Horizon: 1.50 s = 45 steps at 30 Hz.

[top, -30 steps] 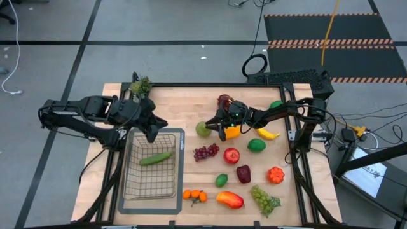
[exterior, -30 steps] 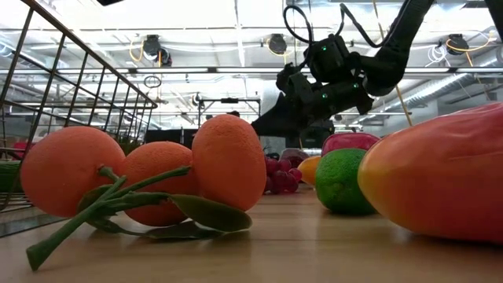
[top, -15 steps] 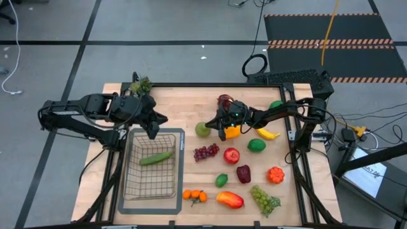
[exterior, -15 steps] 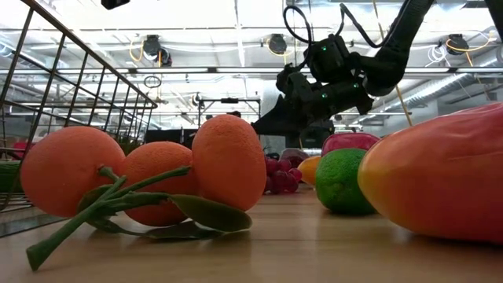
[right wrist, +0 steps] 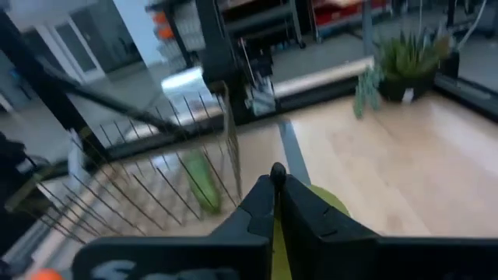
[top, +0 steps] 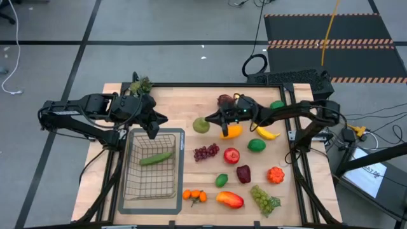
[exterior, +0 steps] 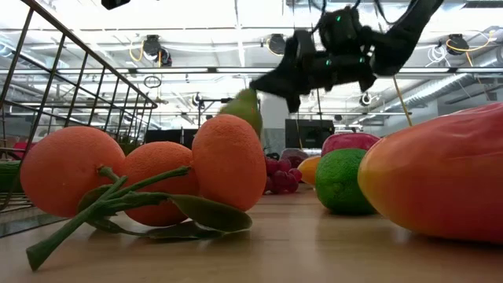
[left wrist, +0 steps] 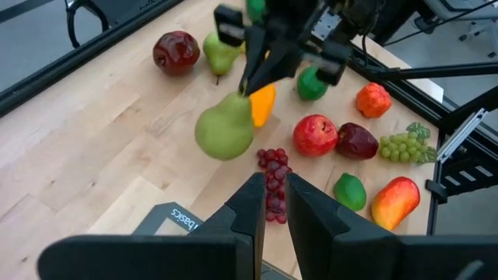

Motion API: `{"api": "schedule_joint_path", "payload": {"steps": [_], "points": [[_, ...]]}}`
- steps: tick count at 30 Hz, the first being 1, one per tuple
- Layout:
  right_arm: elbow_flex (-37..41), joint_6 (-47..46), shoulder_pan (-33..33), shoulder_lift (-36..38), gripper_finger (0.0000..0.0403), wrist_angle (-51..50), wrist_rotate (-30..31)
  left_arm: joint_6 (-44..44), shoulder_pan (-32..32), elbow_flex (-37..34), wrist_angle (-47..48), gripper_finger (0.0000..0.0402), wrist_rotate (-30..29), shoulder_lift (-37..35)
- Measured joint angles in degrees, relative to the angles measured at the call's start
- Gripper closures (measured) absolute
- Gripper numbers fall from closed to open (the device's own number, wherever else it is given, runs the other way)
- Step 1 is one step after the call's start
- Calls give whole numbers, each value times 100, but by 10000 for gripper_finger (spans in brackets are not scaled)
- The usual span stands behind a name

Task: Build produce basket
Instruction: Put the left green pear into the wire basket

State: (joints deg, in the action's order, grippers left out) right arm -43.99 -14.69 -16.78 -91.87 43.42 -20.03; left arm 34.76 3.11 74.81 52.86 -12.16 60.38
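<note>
My right gripper [top: 214, 119] is shut on a green pear [top: 201, 125] and holds it above the middle of the table; the low view shows the pear [exterior: 244, 107] in the air. My left gripper [top: 152, 131] is shut and empty over the far edge of the grey wire basket [top: 130, 184]. The basket stands on a grey mat and has a cucumber [top: 156, 158] lying in it. Other produce lies on the wood to the right: purple grapes [top: 205, 152], a red apple [top: 231, 154], a lime [top: 221, 180], oranges [top: 194, 196] and a mango [top: 229, 200]. My right gripper pinches the pear's narrow upper end [left wrist: 243, 105] between its two fingers [left wrist: 257, 74]. The fingers slant down from the table's right side. The pear hangs below the fingertips, tilted, its wide end lowest and clear of the table.
A potted green sprig [top: 141, 85] stands at the far left corner behind my left arm. A yellow-orange fruit [top: 231, 131], a banana [top: 267, 133], green grapes [top: 264, 198] and a dark red apple [top: 224, 100] lie near my right arm. Bare wood lies between the pear and the basket.
My right gripper has closed on the pear, has risen, and has lifted the pear clear of the table. In the low view the pear now hangs in the air, where before it was hidden behind the oranges.
</note>
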Motion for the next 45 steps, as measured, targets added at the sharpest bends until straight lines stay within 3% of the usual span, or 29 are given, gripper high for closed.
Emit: {"api": "schedule_joint_path", "payload": {"steps": [12,22,33,39,45], "points": [[0,-150,0,1532,400,-1279,-125,-19,0,0,-71,337,-4,44],[0,-532,4,2298,398,-1928,-231,-486,-15,4,-1675,225,-105,595],[0,-868,244,2390,397,-1979,-728,-776,-15,-2,-3552,102,-92,1637],[0,-869,428,2390,397,-2005,-721,-759,-15,11,-4043,59,-89,1906],[0,-869,490,2388,397,-2017,-715,-902,-15,9,-4024,44,187,2030]]}}
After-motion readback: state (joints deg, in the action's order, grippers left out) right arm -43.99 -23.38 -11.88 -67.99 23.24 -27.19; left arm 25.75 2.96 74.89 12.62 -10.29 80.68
